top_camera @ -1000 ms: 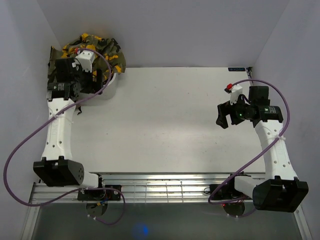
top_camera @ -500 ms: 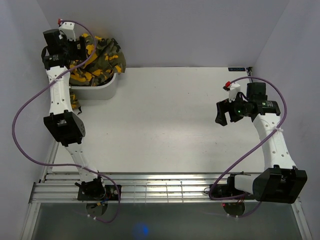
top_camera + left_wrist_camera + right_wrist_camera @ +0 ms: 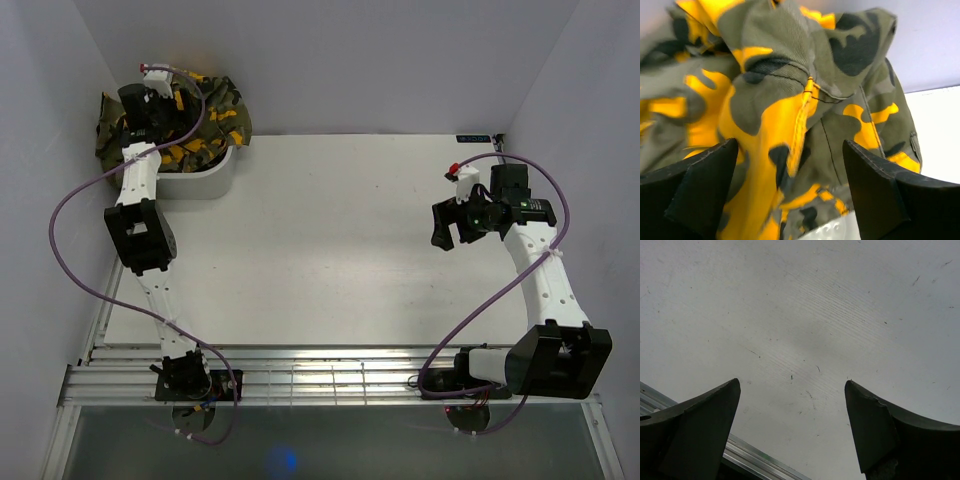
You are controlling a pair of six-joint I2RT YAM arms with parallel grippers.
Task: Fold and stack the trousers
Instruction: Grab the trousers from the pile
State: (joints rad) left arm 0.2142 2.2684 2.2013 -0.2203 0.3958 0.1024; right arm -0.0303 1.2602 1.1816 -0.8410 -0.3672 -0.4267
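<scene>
Top external view is showing olive-grey camouflage cloth trousers (image 3: 215, 120), orange-yellow patched, heaping in a white plastic tub (image 3: 210, 182), upper left. Left jaws and right jaws are standing apart. Limp, light fabric is probably suiting a seam-ridge pinch.

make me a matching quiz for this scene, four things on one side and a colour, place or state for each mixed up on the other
1. trousers
2. tub
3. left gripper
4. right gripper

a. open, over bare table on the right
b. white, at the table's far left corner
c. camouflage, heaped in the tub
d. open, right at the trousers

Pairs: 1-c, 2-b, 3-d, 4-a
</scene>
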